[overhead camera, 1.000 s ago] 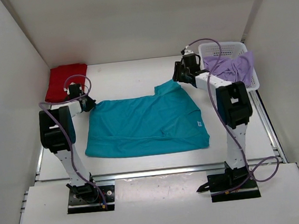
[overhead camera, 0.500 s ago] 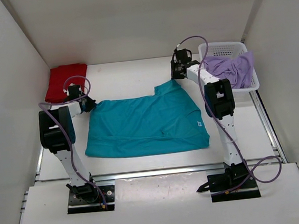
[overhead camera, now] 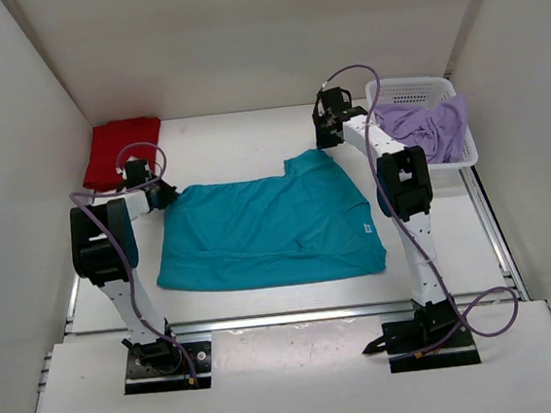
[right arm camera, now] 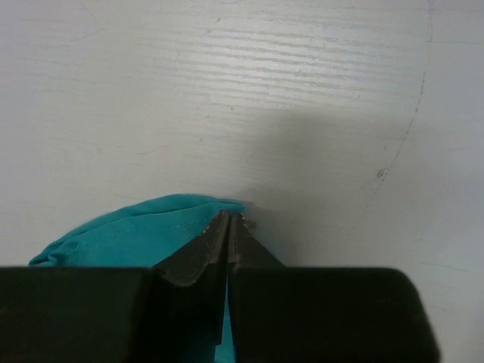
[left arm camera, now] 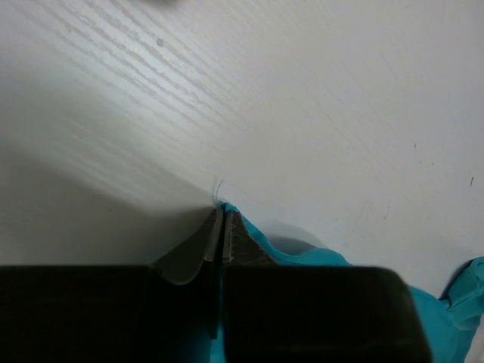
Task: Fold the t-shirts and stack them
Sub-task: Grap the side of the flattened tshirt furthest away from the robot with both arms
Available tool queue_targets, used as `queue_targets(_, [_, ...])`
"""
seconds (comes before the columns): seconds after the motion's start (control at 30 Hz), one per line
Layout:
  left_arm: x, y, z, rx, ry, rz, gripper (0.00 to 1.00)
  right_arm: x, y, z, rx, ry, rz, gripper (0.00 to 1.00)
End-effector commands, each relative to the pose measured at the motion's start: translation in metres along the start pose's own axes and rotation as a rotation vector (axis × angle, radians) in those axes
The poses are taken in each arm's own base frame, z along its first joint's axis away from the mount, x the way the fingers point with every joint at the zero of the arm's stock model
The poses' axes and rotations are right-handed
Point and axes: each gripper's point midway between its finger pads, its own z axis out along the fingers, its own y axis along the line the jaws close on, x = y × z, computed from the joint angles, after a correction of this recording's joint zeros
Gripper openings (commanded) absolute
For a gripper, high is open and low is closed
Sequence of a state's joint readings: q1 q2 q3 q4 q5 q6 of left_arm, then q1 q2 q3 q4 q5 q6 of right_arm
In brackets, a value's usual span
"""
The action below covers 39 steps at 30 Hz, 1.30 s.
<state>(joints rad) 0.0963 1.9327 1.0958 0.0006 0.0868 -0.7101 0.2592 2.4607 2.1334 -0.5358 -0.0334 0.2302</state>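
Teal shirt (overhead camera: 268, 232): we see it spread flat mid-table.
Left gripper (left arm camera: 221, 219): we hold it clamped on the shirt's far left corner.
Right gripper (right arm camera: 228, 221): clamped on the far right sleeve.

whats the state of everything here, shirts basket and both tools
teal t-shirt, partly folded, spread flat on the table
red t-shirt, folded, at the far left corner
lavender t-shirt, crumpled, in the basket
basket, upright, at the far right
left tool, shut on the teal t-shirt's far left corner
right tool, shut on the teal t-shirt's far right sleeve edge
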Motion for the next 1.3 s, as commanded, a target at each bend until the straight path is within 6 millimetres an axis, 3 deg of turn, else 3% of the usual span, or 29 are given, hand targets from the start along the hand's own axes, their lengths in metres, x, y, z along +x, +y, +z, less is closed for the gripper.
queue_targets(0.0, [-0.029,-0.024,-0.031,0.08,-0.096,-0.015,0.0,-0.052,0.014,-0.06,-0.041,-0.104,-0.038,0.0])
queue_targets(0.13, [-0.032,-0.034,-0.051,0.121,-0.12,-0.013,0.0,-0.042,0.02,-0.092,-0.058,-0.05,-0.062,0.0])
queue_targets(0.17, [-0.031,-0.031,-0.052,0.125,-0.117,-0.018,0.0,-0.031,0.027,-0.096,-0.072,-0.016,-0.075,0.0])
queue_targets(0.3, [-0.035,-0.032,-0.069,0.16,-0.144,-0.04,0.0,-0.017,0.026,-0.141,-0.079,0.019,-0.11,0.0])
queue_targets(0.4, [-0.031,-0.028,-0.076,0.176,-0.141,-0.059,0.0,0.01,0.021,-0.167,-0.065,0.031,-0.116,0.0])
queue_targets(0.47, [-0.028,-0.027,-0.081,0.182,-0.138,-0.068,0.0,0.042,0.017,-0.18,-0.063,0.053,-0.107,0.0])
queue_targets(0.7, [-0.024,-0.02,-0.109,0.225,-0.149,-0.103,0.0,0.092,0.008,-0.212,-0.052,0.026,-0.07,0.0])
queue_targets(0.93, [-0.019,-0.016,-0.133,0.246,-0.18,-0.106,0.0,0.125,-0.004,-0.238,-0.056,-0.022,-0.044,0.0])
queue_targets(1.07, [-0.007,-0.001,-0.137,0.234,-0.158,-0.115,0.0,0.155,-0.016,-0.25,-0.047,-0.016,-0.008,0.0])
queue_targets(1.17, [-0.01,0.005,-0.146,0.246,-0.173,-0.122,0.0,0.173,-0.021,-0.256,-0.037,-0.023,0.0,0.0])
queue_targets(1.27, [0.003,0.02,-0.147,0.191,-0.153,-0.087,0.0,0.196,-0.022,-0.257,-0.046,-0.005,0.025,0.0])
